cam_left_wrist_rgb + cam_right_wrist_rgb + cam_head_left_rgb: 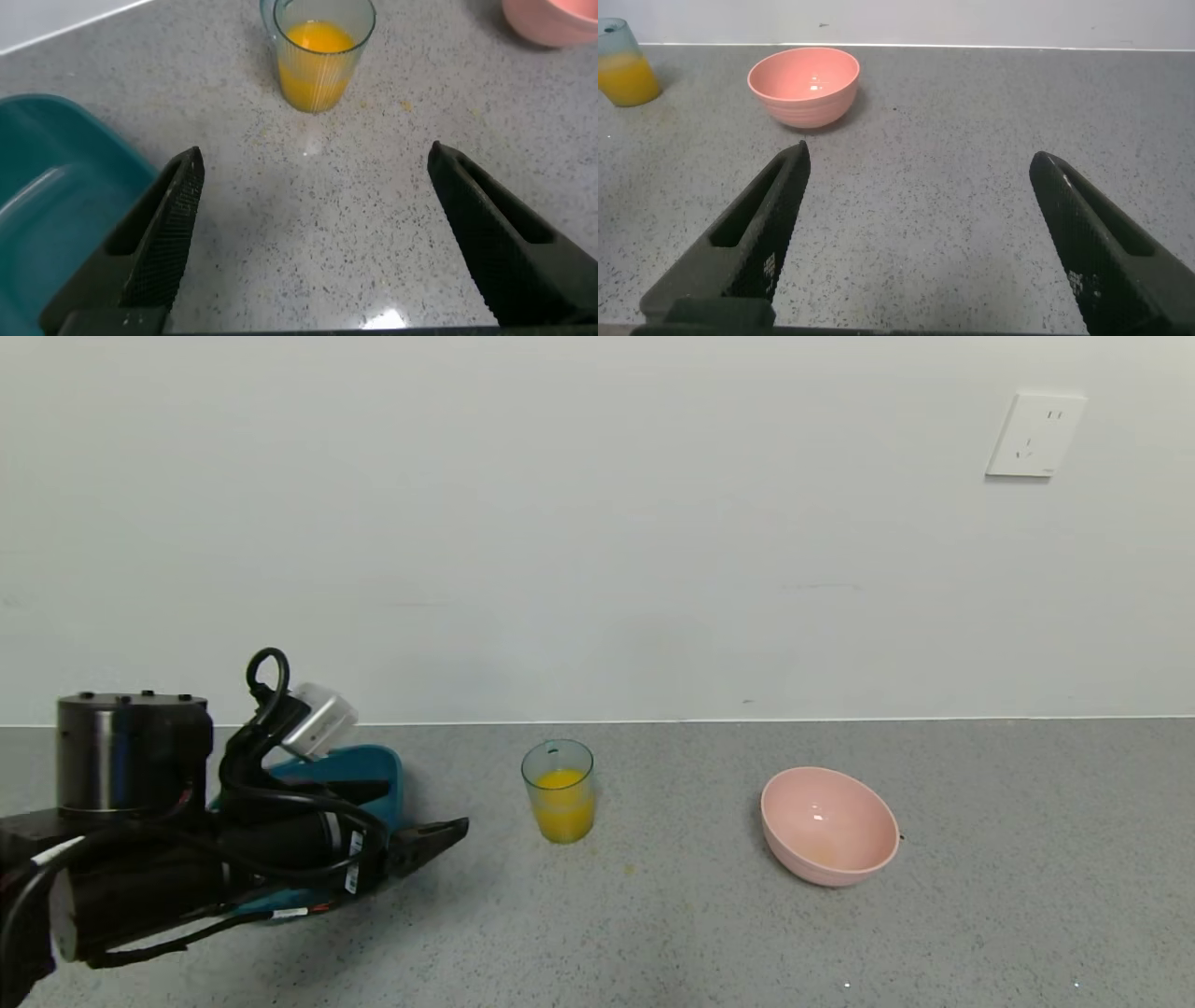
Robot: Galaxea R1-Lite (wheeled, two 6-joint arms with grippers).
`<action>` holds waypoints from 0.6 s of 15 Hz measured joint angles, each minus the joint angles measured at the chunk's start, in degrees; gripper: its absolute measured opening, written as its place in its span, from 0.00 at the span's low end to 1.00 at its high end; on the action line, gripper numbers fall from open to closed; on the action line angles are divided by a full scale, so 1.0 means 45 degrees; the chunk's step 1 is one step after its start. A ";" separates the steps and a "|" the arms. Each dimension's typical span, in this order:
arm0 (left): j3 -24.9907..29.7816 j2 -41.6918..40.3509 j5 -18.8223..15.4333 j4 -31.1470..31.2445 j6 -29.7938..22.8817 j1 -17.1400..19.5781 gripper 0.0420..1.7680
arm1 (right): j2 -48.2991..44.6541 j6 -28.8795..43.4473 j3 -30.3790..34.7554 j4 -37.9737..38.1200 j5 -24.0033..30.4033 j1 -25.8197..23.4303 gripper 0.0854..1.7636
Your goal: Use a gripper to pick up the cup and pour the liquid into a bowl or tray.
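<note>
The clear ribbed cup stands upright on the grey counter, about half full of orange-yellow liquid. It also shows in the left wrist view and the right wrist view. My left gripper is open and empty, well above the counter, a short way to the left of the cup and pointing toward it; in its wrist view the cup stands ahead between the jaws. The dark teal tub lies behind my left arm, mostly hidden, and its corner shows in the left wrist view. My right gripper is open and empty, out of the head view.
A round pink bowl sits on the counter right of the cup, also in the right wrist view. A white wall with a socket backs the counter. Small yellow spots lie on the counter near the cup.
</note>
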 joint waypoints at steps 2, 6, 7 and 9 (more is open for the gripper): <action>0.0190 0.1051 -0.0005 -0.0997 -0.0014 -0.0228 0.97 | 0.0000 0.0000 0.0000 0.0000 0.0000 0.0000 0.97; 0.0601 0.2891 0.0049 -0.3744 -0.0024 -0.0870 0.97 | 0.0000 0.0000 0.0000 0.0000 -0.0005 0.0000 0.97; 0.0718 0.3348 0.0049 -0.4489 -0.0073 -0.1054 0.97 | 0.0000 0.0005 0.0000 0.0000 -0.0005 0.0000 0.97; 0.0918 0.4153 0.0054 -0.5456 -0.0141 -0.1360 0.97 | 0.0000 0.0000 0.0000 0.0000 -0.0005 0.0000 0.97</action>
